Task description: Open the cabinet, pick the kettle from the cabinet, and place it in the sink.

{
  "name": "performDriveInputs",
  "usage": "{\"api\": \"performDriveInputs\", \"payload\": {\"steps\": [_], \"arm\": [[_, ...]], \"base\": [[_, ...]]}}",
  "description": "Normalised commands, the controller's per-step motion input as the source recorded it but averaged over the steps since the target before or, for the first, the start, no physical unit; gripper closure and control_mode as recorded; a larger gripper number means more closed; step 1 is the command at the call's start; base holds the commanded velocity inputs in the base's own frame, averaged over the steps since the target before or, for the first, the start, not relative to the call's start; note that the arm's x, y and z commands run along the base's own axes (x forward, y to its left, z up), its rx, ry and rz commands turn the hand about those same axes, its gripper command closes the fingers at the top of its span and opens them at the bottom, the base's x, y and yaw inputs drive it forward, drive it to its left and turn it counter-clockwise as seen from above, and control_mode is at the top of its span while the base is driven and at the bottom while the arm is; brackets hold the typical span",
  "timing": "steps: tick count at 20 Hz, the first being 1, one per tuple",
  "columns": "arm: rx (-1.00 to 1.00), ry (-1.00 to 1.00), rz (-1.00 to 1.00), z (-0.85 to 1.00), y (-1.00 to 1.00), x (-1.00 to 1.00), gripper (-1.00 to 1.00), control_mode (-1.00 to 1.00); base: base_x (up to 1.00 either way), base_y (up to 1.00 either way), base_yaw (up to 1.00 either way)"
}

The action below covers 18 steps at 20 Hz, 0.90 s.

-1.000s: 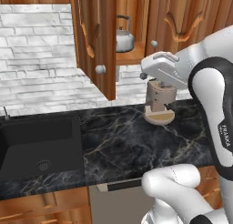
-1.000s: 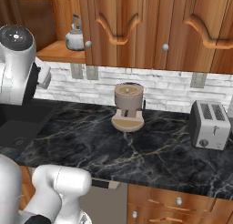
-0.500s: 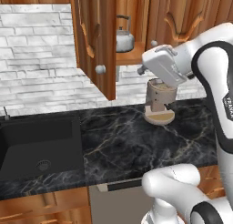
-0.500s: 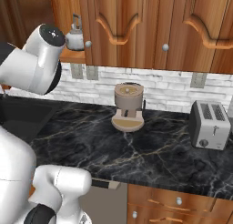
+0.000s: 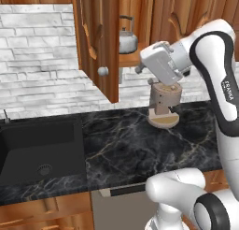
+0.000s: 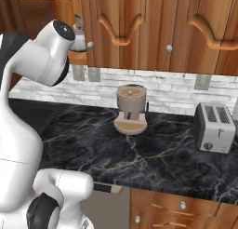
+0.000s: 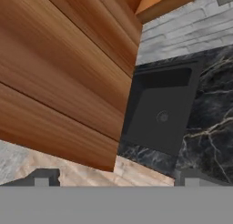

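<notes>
Kettle point(image 5: 127, 37) on cabinet point(image 5: 98, 42) shelf, hand point(image 7: 116, 181) wide apart, empty

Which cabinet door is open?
The left door of the cabinet, the one nearest the sink. It swings out over the counter, so you can see the kettle on the shelf. The doors to its right stay shut.

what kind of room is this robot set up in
A home kitchen, rendered rather than real. A matte-black rectangular sink is set into a dark marble counter. Reddish-brown wooden wall cabinets hang over a white brick backsplash. A silver two-slot toaster stands on the counter.
</notes>
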Motion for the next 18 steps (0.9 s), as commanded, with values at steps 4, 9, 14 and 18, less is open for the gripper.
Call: {"api": "performDriveInputs", "payload": {"steps": [4, 9, 14, 18], "arm": [[0.00, 0.04, 0.06, 0.00, 0.23, 0.22, -1.00, -1.00], [0.04, 0.01, 0.02, 0.00, 0.19, 0.23, -1.00, -1.00], [0.12, 0.00, 0.00, -0.01, 0.12, 0.24, -1.00, -1.00], [0.16, 0.01, 0.00, 0.00, 0.08, 0.24, -1.00, -1.00]], "base": [[0.00, 0.00, 0.00], [0.00, 0.00, 0.00], [0.00, 0.00, 0.00], [0.00, 0.00, 0.00]]}}
